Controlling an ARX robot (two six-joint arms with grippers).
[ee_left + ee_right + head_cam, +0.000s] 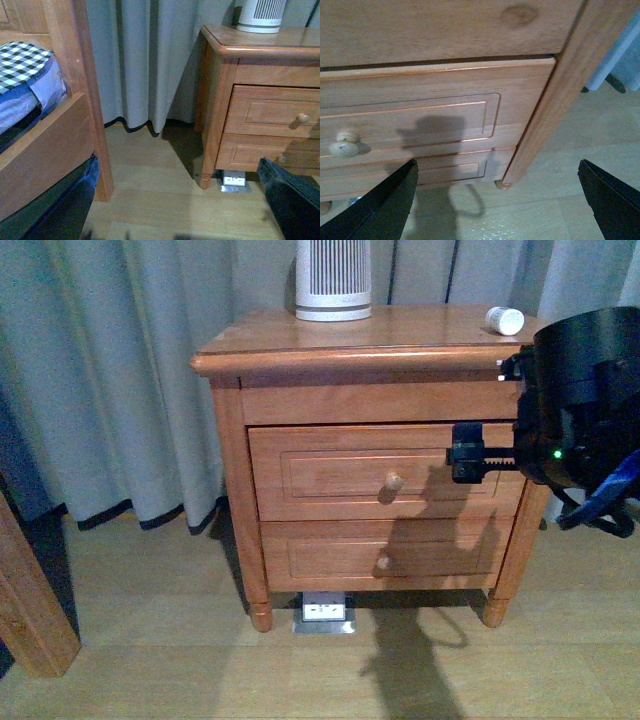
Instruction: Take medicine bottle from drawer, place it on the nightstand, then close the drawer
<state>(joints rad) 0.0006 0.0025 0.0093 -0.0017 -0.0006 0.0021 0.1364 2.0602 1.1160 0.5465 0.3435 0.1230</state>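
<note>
The left arm shows only in its own wrist view, as two dark fingers, one in each lower corner, spread wide apart. That camera looks across a wooden bed frame (75, 100) and a grey curtain (145, 60) toward the nightstand (225, 440).

On the nightstand's top, which serves as the counter, stands a white slatted cylinder (333, 278). Below it the drawer (330, 475) looks flush or very nearly flush with the frame, its round knob (394, 481) facing out. The knob is stiff wood, small and smooth (likely a little slick), so it is best pinched across its sides; the panel itself is rigid and should take a flat push anywhere near its middle.

Toward the right end of the top lies the bottle (505, 320), on its side and apart from the cylinder. It seems light, hard and smooth, and being round it would roll if nudged; hold it across the body, not the cap.

The right gripper (467, 460) hangs in front of the drawer's right end, its fingers (385, 205) spread wide and empty.
</note>
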